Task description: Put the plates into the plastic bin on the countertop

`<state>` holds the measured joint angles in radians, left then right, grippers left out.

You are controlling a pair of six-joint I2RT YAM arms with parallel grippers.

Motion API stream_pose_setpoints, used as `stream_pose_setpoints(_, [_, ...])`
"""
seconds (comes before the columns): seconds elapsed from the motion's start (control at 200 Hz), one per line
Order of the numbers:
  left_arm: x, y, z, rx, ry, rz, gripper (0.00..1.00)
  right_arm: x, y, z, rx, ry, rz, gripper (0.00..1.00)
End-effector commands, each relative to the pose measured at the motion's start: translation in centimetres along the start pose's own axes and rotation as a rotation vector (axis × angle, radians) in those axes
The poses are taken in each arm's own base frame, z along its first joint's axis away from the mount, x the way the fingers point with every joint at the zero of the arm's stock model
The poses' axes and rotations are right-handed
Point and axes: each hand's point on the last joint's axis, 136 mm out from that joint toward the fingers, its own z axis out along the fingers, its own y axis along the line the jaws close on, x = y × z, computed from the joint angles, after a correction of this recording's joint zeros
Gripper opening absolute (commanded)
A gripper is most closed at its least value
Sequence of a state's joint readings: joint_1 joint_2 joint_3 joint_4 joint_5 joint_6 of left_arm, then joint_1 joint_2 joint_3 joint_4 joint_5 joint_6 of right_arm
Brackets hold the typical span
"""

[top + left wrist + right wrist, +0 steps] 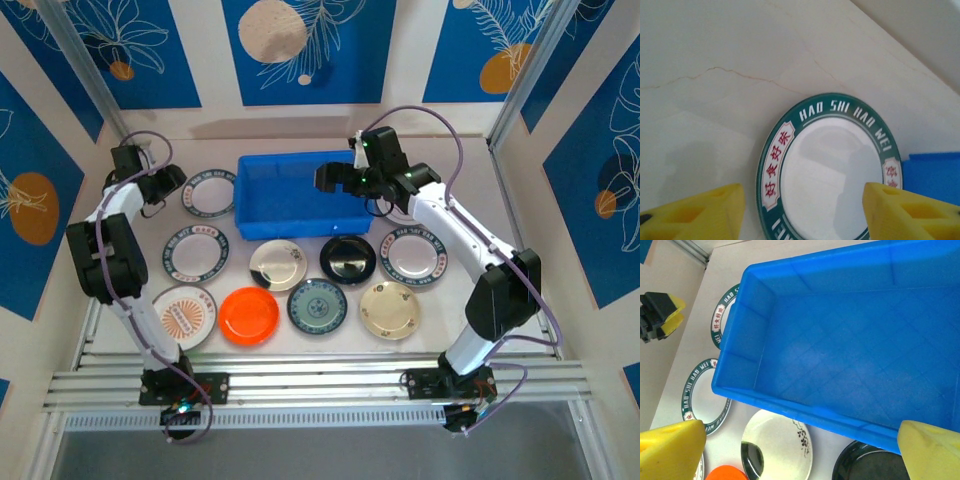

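Countertop [448,300] is off-white, with plates [250,315] spread across it. The left gripper [802,195] has its jaws apart, with no grip seen, and is poised low over the green-rimmed plate [835,165] at the back left. That plate lies straight ahead between the pads. The bin [285,200] sits just right of it, long axis left to right. The right gripper [801,430] hangs spread wide and empty above the bin. Judgement: the left arm is nearer.
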<state>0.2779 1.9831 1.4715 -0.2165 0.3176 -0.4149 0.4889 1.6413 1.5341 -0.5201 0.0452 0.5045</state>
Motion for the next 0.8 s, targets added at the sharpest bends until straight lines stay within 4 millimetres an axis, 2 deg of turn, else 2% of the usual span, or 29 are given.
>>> stream_pose_setpoints(0.0, [-1.0, 0.1, 0.5, 0.046, -0.018, -0.028, 0.59, -0.3, 1.0, 0.0, -0.021, 0.006, 0.011, 0.98])
stream_pose_setpoints(0.255, [1.2, 2.4, 2.3, 0.009, 0.023, -0.058, 0.49, 0.0, 0.7, 0.7, -0.009, 0.017, 0.028, 0.97])
stream_pose_setpoints(0.505, [3.2, 3.9, 3.1, -0.016, 0.055, -0.074, 0.49, 0.2, 0.3, 1.1, 0.006, 0.023, 0.028, 0.97])
stream_pose_setpoints(0.795, [4.9, 4.0, 4.3, 0.045, 0.071, -0.115, 0.47, 0.3, 0.3, 1.4, -0.006, 0.03, 0.036, 0.97])
